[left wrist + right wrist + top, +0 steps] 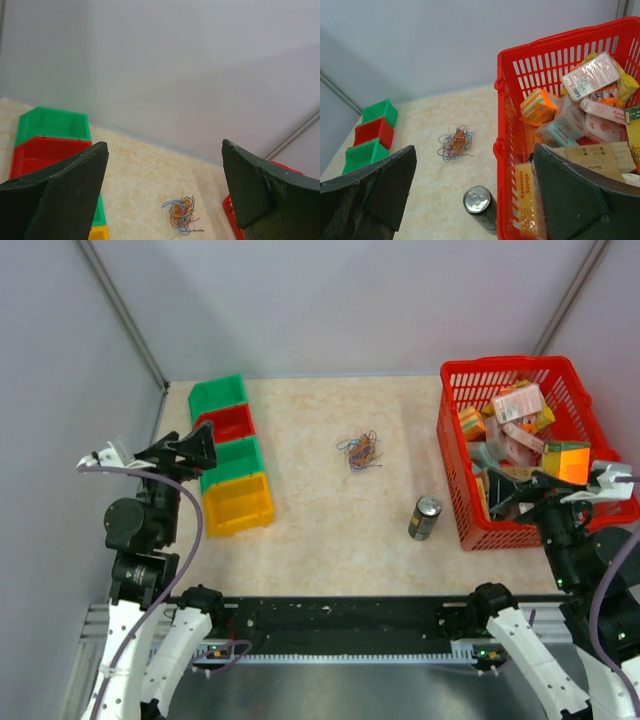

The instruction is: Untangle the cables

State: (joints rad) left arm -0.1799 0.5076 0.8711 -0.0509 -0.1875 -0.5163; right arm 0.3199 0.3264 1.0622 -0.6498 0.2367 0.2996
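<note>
The cables [360, 451] lie as a small tangled clump of thin blue, orange, red and purple wires on the beige table, mid-table toward the back. They also show in the left wrist view [182, 214] and in the right wrist view [454, 144]. My left gripper [205, 448] is open and empty, raised over the coloured bins at the left, well apart from the clump. My right gripper [522, 492] is open and empty, raised over the near edge of the red basket at the right. In each wrist view the clump lies far ahead between the spread fingers.
A row of green, red, green and yellow bins [232, 454] stands at the left. A red basket [462, 420] full of packets stands at the right. A dark can [425, 517] stands upright just left of the basket. Grey walls enclose the table.
</note>
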